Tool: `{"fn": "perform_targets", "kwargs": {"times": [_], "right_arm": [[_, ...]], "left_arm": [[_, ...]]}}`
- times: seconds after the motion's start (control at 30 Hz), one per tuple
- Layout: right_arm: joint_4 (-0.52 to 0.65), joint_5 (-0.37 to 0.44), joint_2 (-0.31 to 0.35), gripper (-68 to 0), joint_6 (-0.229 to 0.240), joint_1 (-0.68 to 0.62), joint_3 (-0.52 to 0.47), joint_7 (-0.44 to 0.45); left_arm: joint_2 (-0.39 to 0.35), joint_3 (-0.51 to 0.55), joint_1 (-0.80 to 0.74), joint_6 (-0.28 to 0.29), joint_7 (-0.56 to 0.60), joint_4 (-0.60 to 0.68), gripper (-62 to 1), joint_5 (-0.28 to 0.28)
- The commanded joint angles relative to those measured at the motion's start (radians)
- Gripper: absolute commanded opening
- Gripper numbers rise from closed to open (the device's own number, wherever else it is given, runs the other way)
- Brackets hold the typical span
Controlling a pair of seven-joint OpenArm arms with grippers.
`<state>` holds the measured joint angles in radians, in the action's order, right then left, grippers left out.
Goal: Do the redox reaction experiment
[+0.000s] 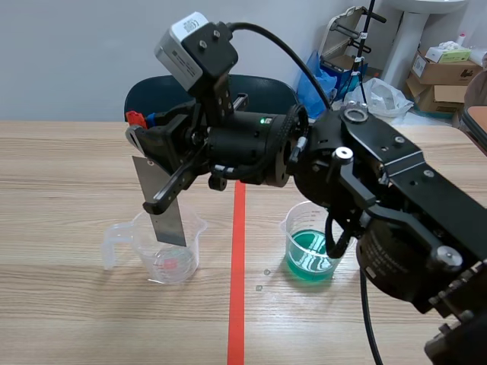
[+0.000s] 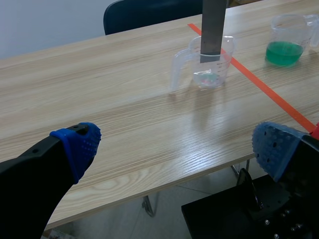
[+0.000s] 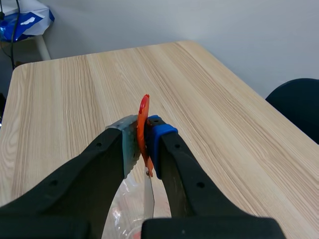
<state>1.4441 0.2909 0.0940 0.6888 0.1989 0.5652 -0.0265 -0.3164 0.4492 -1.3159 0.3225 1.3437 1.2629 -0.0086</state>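
My right gripper (image 1: 146,141) comes across from the right and is shut on an orange-red piece from which a grey metal strip (image 1: 165,205) hangs. The strip hangs upright with its lower end inside a clear measuring cup (image 1: 179,262) left of the tape line; something reddish lies at the cup's bottom. In the right wrist view the orange-red piece (image 3: 143,117) is between the fingertips, and the strip hangs edge-on below it. A beaker of green liquid (image 1: 310,247) stands right of the tape. My left gripper (image 2: 177,144) is open and holds nothing, out past the table's near edge, far from the cup (image 2: 185,62).
An orange-red tape line (image 1: 237,289) runs down the table's middle. A dark chair (image 1: 156,95) stands behind the far edge. Cardboard boxes (image 1: 445,72) and bags lie on the floor at the back right. The right arm's bulk (image 1: 396,213) hangs over the green beaker.
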Motion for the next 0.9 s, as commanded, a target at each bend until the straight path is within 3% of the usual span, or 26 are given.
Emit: {"fn": "perform_targets", "kwargs": {"times": [0.0, 0.43, 0.87], "right_arm": [[-0.003, -0.009, -0.003, -66.9, 0.000, 0.017, -0.001, 0.042], [-0.093, -0.198, -0.006, -66.9, -0.001, 0.018, 0.031, 0.234], [-0.146, -0.272, -0.006, -66.9, -0.019, 0.019, 0.032, 0.315]], "left_arm": [[0.003, 0.002, -0.001, 0.001, 0.018, 0.013, 1.4, -0.007], [0.002, 0.002, -0.001, 0.001, 0.018, 0.013, 1.4, -0.007], [0.003, 0.002, -0.001, 0.001, 0.018, 0.013, 1.4, -0.007]]}}
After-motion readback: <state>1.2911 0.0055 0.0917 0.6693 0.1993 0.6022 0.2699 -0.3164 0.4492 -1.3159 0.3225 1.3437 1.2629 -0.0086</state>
